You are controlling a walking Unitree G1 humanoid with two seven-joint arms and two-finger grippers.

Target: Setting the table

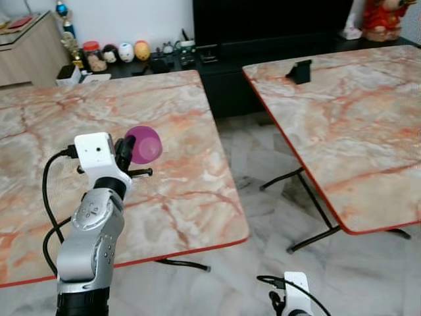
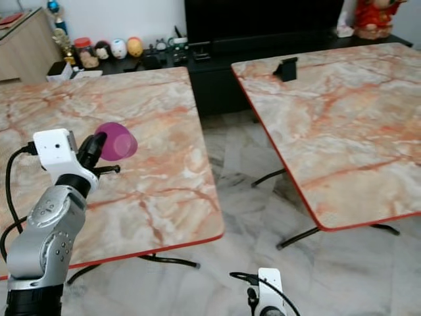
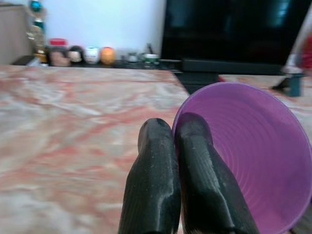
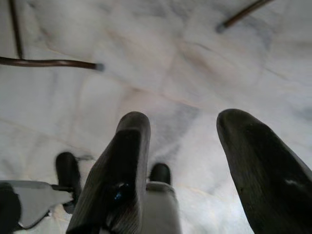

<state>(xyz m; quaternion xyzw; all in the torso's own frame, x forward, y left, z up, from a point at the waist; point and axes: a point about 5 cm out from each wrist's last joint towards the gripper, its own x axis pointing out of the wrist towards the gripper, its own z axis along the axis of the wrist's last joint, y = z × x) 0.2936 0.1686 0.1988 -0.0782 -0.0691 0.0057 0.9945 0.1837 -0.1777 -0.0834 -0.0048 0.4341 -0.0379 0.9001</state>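
At the bottom edge of the frame, the right gripper [image 4: 187, 161] hangs with fingers spread over the pale marble floor [image 1: 263, 217]. Left of centre, the left gripper [image 3: 175, 146] pinches the rim of a purple ribbed plastic cup [image 1: 144, 144], held tipped above the left marble-patterned folding table [image 1: 171, 197]. Beyond, a low black cabinet [image 1: 223, 59] crosses the top of the frame.

Purple cup [image 1: 144, 144], orange-veined marble table [image 1: 177, 197]

Two folding tables [image 1: 131, 125] with pink marble tops stand on a pale marble floor [image 1: 263, 217]. Behind them sit a long black cabinet [image 1: 263, 46], little jars [image 1: 118, 52] and a white wall [image 1: 131, 20].
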